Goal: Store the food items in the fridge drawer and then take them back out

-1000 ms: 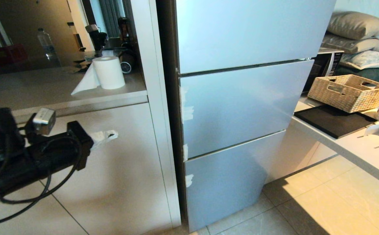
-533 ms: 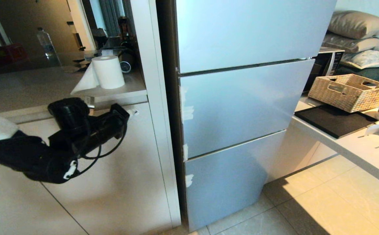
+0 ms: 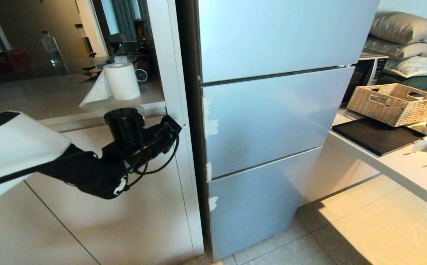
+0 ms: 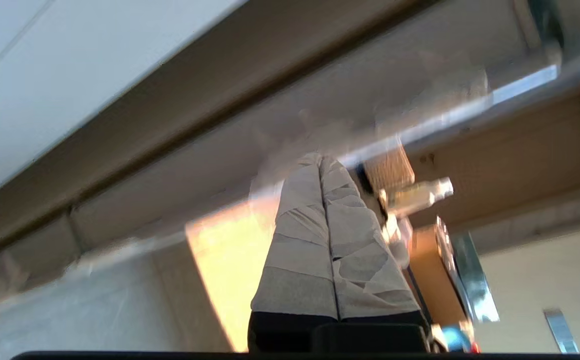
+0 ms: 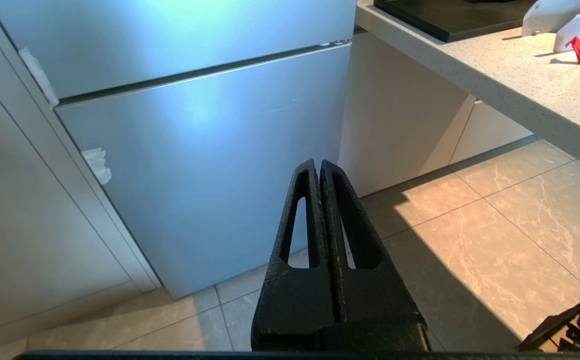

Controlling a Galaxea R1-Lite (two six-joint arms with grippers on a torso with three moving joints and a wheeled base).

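Left claw nearest the fridge, drawer hidden behind closed fronts.

Your left claw (image 3: 178,124), fingers pressed together and empty, sits at the cabinet edge; to its right lies the fridge's middle front (image 3: 268,117), shut, its long axis level. The drawer and food aren't visible. Your right claw (image 5: 319,167), also pinched together, hangs low before the bottom door (image 5: 210,165).

My left gripper (image 4: 322,165) has pale grey taped fingers; my right gripper (image 5: 318,167) is matte black. The fridge (image 3: 272,121) is pale blue-grey. The cabinet (image 3: 132,206) is off-white, the floor (image 3: 375,228) cream marbled tile, the basket (image 3: 393,103) woven tan, the tray (image 3: 375,136) black.
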